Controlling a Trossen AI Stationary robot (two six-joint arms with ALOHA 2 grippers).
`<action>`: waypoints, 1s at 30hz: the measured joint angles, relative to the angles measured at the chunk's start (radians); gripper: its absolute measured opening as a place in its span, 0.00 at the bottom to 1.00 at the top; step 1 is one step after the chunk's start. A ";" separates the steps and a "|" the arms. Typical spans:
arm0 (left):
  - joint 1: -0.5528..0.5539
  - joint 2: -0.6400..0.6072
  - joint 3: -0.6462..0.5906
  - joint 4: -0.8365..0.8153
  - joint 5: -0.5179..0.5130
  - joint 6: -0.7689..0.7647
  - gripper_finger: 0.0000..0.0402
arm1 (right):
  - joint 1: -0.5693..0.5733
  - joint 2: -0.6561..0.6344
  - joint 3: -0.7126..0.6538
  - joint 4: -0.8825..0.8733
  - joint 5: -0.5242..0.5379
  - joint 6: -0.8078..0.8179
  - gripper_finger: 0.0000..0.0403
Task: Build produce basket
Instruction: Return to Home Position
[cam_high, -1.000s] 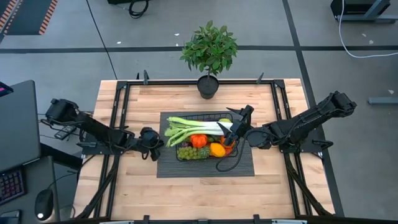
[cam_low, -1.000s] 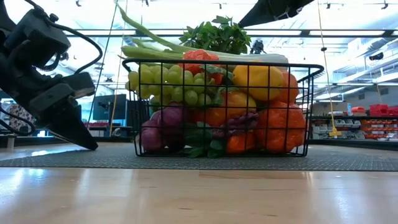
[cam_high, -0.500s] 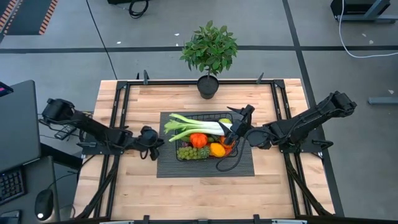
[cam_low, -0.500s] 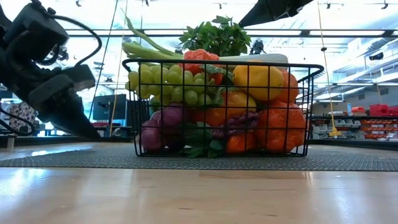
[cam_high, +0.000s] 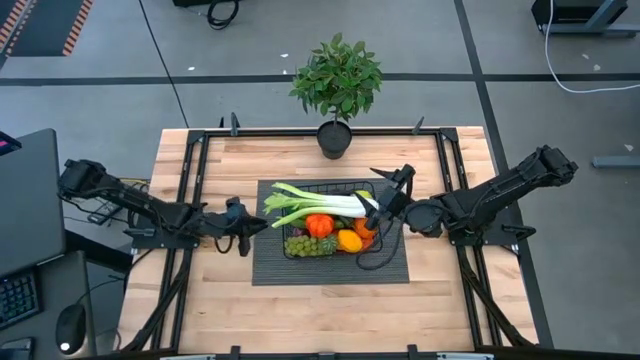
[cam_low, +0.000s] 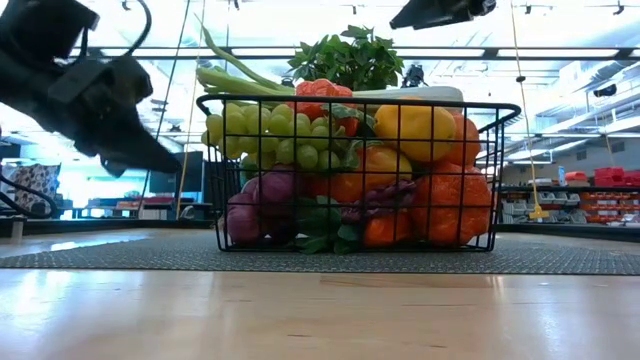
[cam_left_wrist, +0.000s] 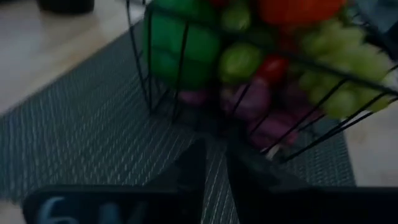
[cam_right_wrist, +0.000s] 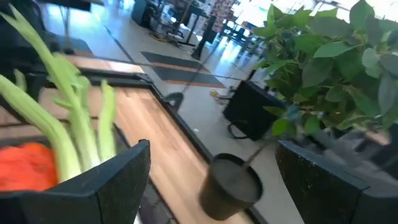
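The black wire basket (cam_low: 356, 100) stands on the dark ribbed mat (cam_high: 395, 265), filled with produce: green grapes (cam_low: 280, 135), oranges (cam_low: 455, 205), a yellow pepper (cam_low: 415, 130). A long pale-green leek (cam_high: 310, 205) lies across the top, its leaves sticking out over the left rim. My left gripper (cam_high: 246, 232) hangs slightly open just left of the basket, clear above the mat, and shows in the low view (cam_low: 160, 160) and its wrist view (cam_left_wrist: 214, 174). My right gripper (cam_high: 378, 205) stands open above the basket's right end, with nothing between its fingers (cam_right_wrist: 118, 180).
A leafy potted plant (cam_high: 336, 80) stands at the table's far edge, behind the basket. Bare wooden table (cam_high: 320, 310) lies in front of the mat and to either side of it. Black frame rails (cam_high: 190, 190) run along the table's left and right sides.
My left gripper has risen off the mat beside the basket's left end and has tipped from pointing steeply down to nearer level, staying slightly open. The basket has kept still, but the leek's leaves have shifted a little.
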 joint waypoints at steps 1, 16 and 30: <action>-0.001 -0.020 0.000 0.000 0.000 0.019 0.18 | 0.003 -0.009 0.000 -0.008 -0.021 0.021 0.87; 0.003 -0.434 0.001 -0.168 0.001 0.190 0.14 | -0.034 -0.222 -0.051 -0.146 -0.344 0.238 0.87; 0.013 -0.722 0.001 -0.254 -0.007 0.387 0.16 | -0.183 -0.494 -0.334 0.045 -0.515 0.287 0.87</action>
